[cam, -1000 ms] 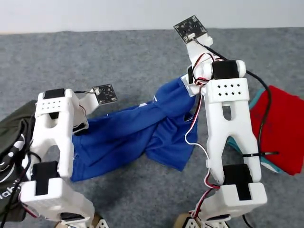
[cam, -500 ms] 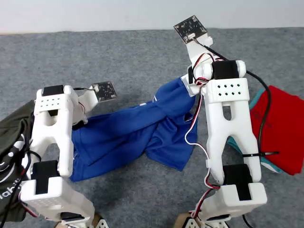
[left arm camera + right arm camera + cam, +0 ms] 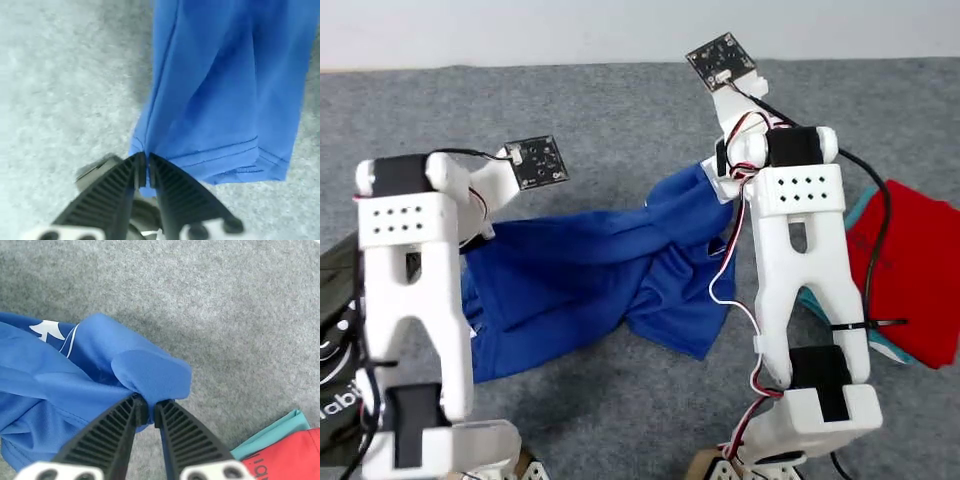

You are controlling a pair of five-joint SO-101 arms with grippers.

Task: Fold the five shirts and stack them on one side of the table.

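Change: my left gripper has risen, lifting the blue shirt by its hem off the surface.
Left gripper: clamped tight on that hem.
Right gripper: pinched closed on a fold of the same shirt.
Blue shirt: stretched between both grippers, mid-surface.
Red shirt: at the right edge.

Table, far edge strip: bare grey surface, passable from side to side.
Near edge, between the arm bases: bare patch.
Middle: blue shirt bars the way, strung between left gripper and right gripper, both clamped on it.
Right edge: red shirt on teal shirt.
Left edge: dark shirt.
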